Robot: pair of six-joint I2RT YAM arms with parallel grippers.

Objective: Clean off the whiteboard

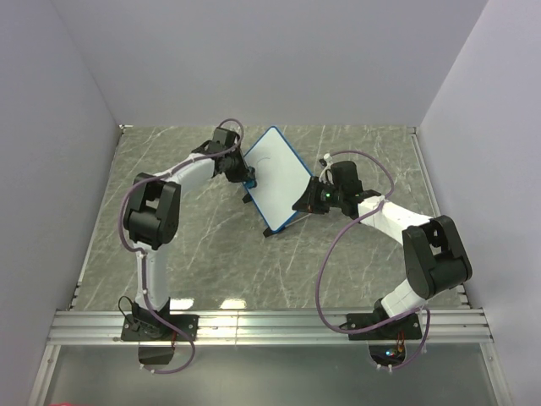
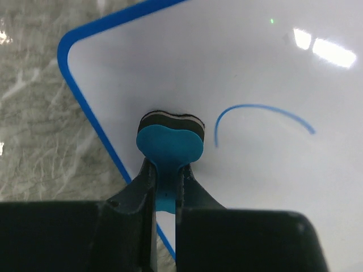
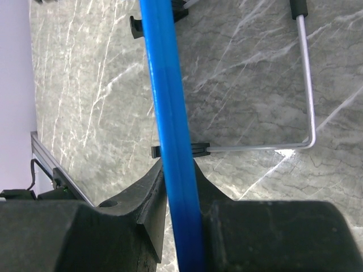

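I'm seeing the whiteboard (image 1: 279, 169) sitting tilted mid-table on the marble top (image 1: 211, 245), between both arms. My left gripper (image 2: 167, 175) is clamping a blue eraser (image 2: 170, 141), its felt pressing on the board just beside a curved blue marker line (image 2: 264, 113). My right gripper (image 3: 177, 187) is pinching the board's blue rim (image 3: 167, 102).

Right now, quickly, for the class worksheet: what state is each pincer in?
Left pincer: closed, holding the blue eraser.
Right pincer: closed on the blue rim of the whiteboard.
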